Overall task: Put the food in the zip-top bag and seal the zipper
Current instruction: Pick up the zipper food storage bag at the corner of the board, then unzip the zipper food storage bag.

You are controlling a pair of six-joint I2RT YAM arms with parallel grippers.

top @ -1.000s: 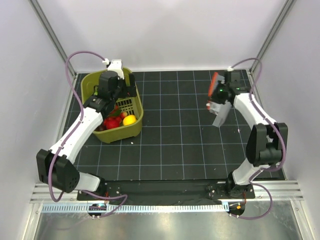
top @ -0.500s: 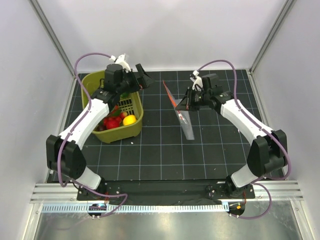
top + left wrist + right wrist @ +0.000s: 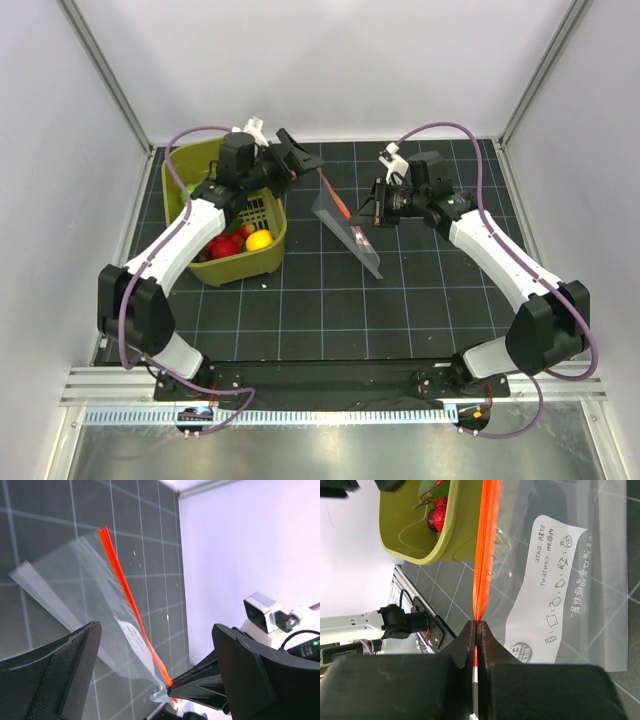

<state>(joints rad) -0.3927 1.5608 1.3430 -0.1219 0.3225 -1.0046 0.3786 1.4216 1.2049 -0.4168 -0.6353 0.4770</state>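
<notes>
The clear zip-top bag [image 3: 352, 228] hangs above the mat at centre, its red-orange zipper [image 3: 338, 203] on top. My right gripper [image 3: 366, 216] is shut on the zipper's near end; in the right wrist view the jaws [image 3: 476, 626] pinch the strip [image 3: 485, 540], with the bag's white label [image 3: 555, 595] to the right. My left gripper [image 3: 303, 153] is open and empty, just left of the zipper's far end. In the left wrist view the bag [image 3: 85, 600] and zipper [image 3: 131, 605] lie between my open fingers [image 3: 55, 680]. The food, a yellow ball [image 3: 259, 240] and red pieces [image 3: 224, 244], lies in the basket.
The olive-green slotted basket [image 3: 250, 264] stands at the back left under my left arm; it also shows in the right wrist view [image 3: 455, 535] with red food [image 3: 440, 516]. White walls close in the black gridded mat [image 3: 330, 310] at the back and sides.
My right gripper carried the bag from the far right to the centre. My left gripper swung right from over the basket to the bag's zipper end.
</notes>
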